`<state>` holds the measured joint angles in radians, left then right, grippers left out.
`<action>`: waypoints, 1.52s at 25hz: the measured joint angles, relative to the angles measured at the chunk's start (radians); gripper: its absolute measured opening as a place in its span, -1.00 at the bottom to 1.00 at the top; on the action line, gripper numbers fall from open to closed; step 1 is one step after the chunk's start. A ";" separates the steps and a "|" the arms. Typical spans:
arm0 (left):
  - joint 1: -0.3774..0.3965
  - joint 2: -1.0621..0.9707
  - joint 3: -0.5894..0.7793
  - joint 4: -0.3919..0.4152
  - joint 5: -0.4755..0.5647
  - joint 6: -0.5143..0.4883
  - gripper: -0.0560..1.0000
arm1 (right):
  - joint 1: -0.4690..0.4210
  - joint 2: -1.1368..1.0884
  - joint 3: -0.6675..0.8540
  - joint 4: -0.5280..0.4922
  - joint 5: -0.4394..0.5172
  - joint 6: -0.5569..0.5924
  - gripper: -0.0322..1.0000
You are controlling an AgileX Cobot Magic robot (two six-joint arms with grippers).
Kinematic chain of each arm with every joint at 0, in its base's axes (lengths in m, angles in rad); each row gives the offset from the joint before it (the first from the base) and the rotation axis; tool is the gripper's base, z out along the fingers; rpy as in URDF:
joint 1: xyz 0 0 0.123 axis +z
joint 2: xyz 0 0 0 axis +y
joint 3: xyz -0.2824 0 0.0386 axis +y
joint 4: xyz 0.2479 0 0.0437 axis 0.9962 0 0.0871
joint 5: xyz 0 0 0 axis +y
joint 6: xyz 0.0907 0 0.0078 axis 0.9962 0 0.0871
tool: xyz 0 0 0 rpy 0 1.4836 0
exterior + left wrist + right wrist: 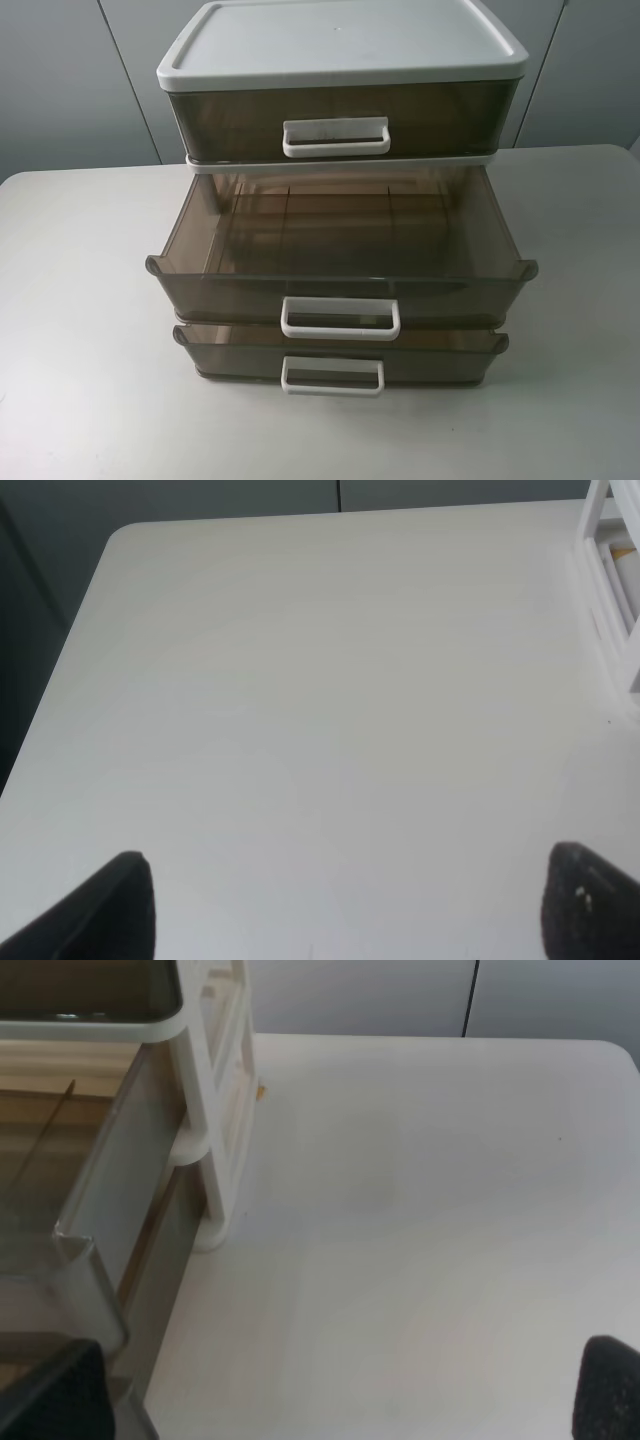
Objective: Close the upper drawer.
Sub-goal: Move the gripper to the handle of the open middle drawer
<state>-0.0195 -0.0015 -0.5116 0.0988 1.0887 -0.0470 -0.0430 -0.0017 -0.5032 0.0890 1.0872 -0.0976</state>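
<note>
A small drawer box [340, 40] with a white lid stands in the middle of the pale worktop [80, 300], toward its back edge. It has three see-through brown drawers, and each one has a white handle on the front. The top drawer [250, 105] is pushed all the way in. The middle drawer [340, 290] is the upper one of the two that stick out. It is pulled far out toward the front, and you can look down into it and see nothing in it. Its handle [340, 318] faces the front. The bottom drawer [230, 358] sticks out a long way as well. The left hand [345, 910] is over bare worktop to one side of the box, with its two dark fingers spread wide and nothing between them. The right hand [330, 1400] is near the corner of the middle drawer, also spread wide and holding nothing.
</note>
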 joint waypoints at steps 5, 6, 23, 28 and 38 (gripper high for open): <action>0.000 0.000 0.000 0.000 0.000 0.000 0.51 | 0.000 0.000 0.000 0.000 0.000 -0.002 0.41; 0.000 0.000 0.000 0.000 0.000 0.000 0.51 | 0.000 0.000 0.000 0.000 0.000 -0.002 0.41; 0.000 0.000 0.000 0.000 0.000 0.002 0.51 | 0.000 0.000 0.000 0.000 0.000 -0.004 0.41; 0.000 0.000 0.000 0.000 0.000 0.002 0.51 | 0.000 0.000 0.000 0.000 0.000 -0.004 0.41; 0.000 0.000 0.000 0.000 0.000 0.002 0.51 | 0.000 0.167 -0.048 0.153 -0.019 0.002 0.41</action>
<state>-0.0195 -0.0015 -0.5116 0.0988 1.0887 -0.0452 -0.0430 0.1654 -0.5515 0.2417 1.0686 -0.0955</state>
